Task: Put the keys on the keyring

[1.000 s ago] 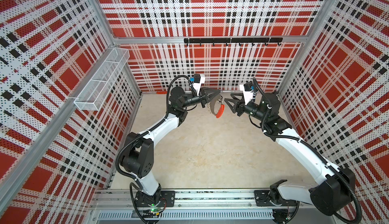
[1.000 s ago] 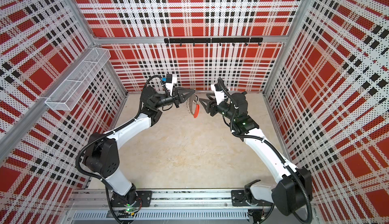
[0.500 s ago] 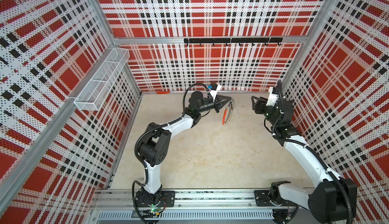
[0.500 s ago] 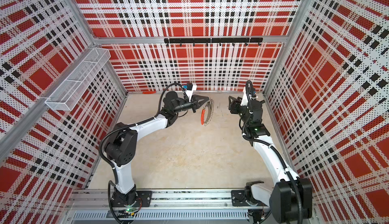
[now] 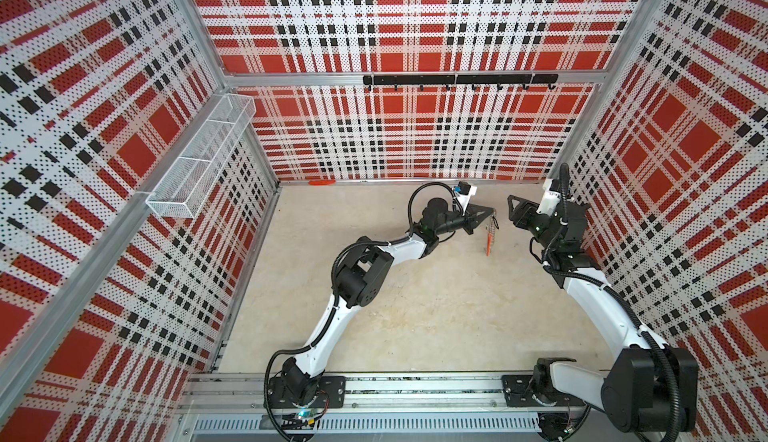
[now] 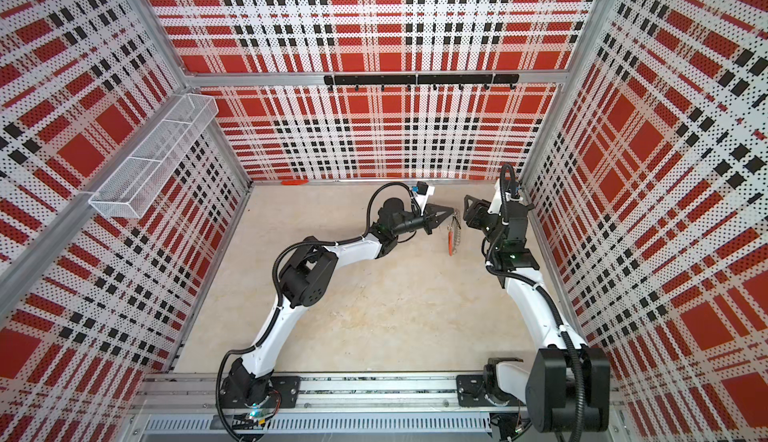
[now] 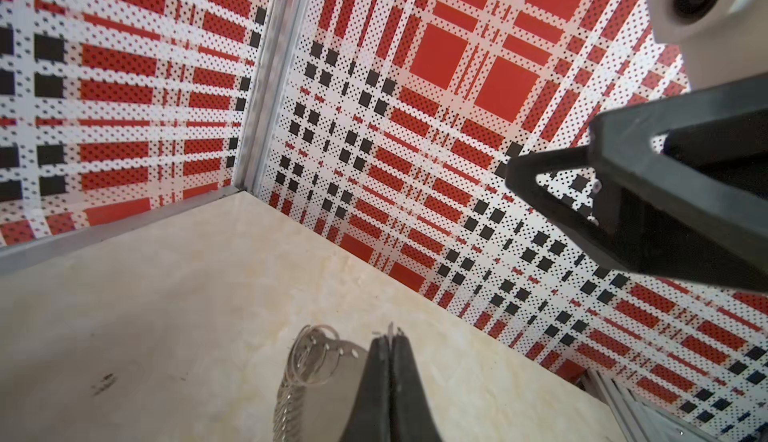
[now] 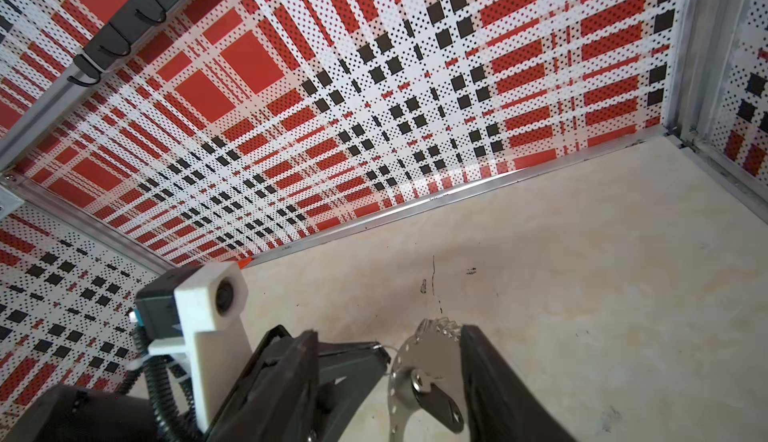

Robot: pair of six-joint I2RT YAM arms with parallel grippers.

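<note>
The keyring (image 5: pixel 488 238) hangs edge-on from my left gripper (image 5: pixel 491 210), red-orange segment down, above the floor at the back right in both top views. In the left wrist view the left gripper (image 7: pixel 390 338) is shut on a thin wire of the keyring (image 7: pixel 316 357), beside its metal plate and split rings. My right gripper (image 5: pixel 512 211) stands open just right of the ring, with a small gap between them. The right wrist view shows the keyring's plate (image 8: pixel 419 361), with a dark oblong piece screwed on, between the right gripper's fingers (image 8: pixel 490 377). The keys are out of view.
A lone red-orange strip (image 5: pixel 322 182) lies on the floor against the back wall. A wire basket (image 5: pixel 199 161) hangs on the left wall and a black hook rail (image 5: pixel 457 79) on the back wall. The right wall is close behind the right arm.
My left arm has stretched to the right, carrying the keyring from the middle to the back right. The right gripper has drawn back toward the right wall, still facing the ring.
</note>
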